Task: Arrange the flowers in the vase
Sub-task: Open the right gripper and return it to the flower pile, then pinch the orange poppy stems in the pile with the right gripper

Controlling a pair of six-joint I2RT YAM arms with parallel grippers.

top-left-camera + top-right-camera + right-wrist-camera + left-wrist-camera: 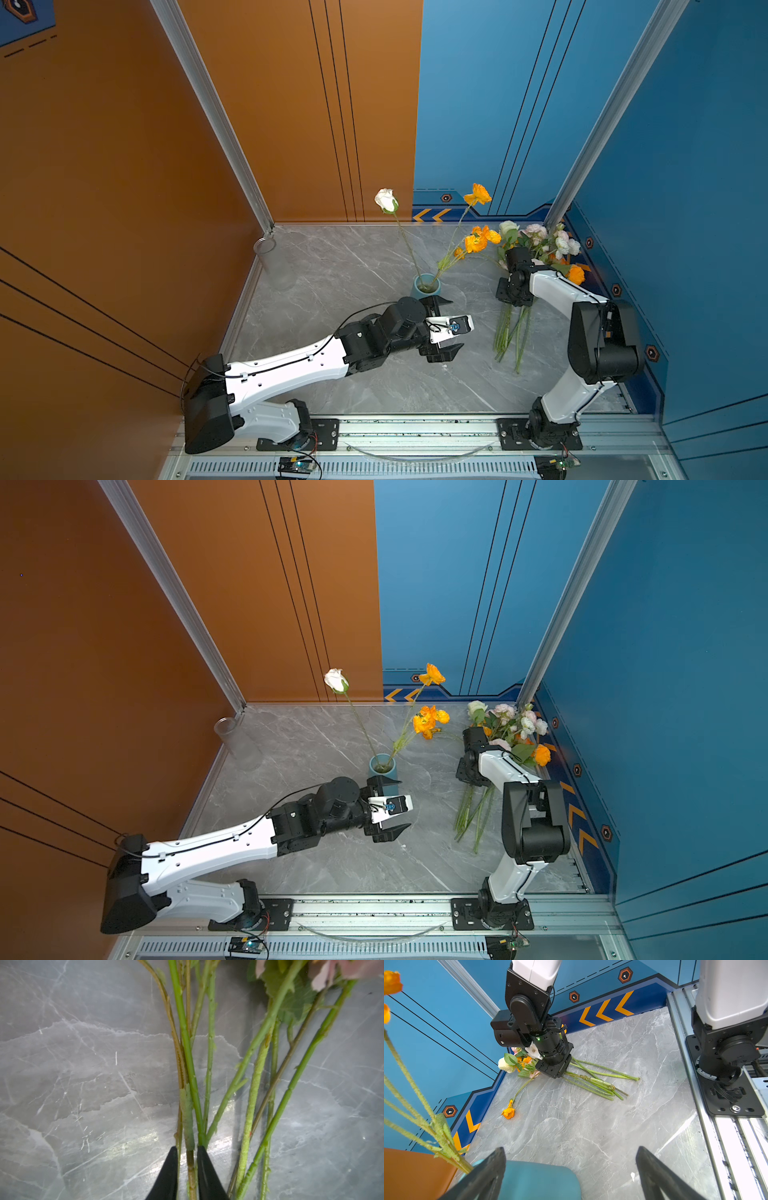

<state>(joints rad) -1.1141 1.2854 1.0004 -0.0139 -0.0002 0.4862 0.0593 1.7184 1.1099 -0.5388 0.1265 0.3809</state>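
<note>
An orange wall (124, 166) meets a blue wall (685, 166) behind the grey marble table (332, 270). A glass (274, 266) stands in the far left corner. The left gripper (456, 323) reaches level, jaws wide, just near of the teal vase (372, 773) (a rose (386, 200) and poppies (478, 193) stand in it). At right the flowers (593, 1080) lie flat; the right gripper (187, 1148) points down, closing on a stem.

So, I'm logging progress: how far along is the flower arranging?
Done: a white rose and orange-blossomed stems stand in the small teal vase. Under way: the right claw is closing on one stem of the loose bunch of green-stemmed flowers. Left: that whole bunch, lying on the grey marble table. The left claw is open beside the vase.
</note>
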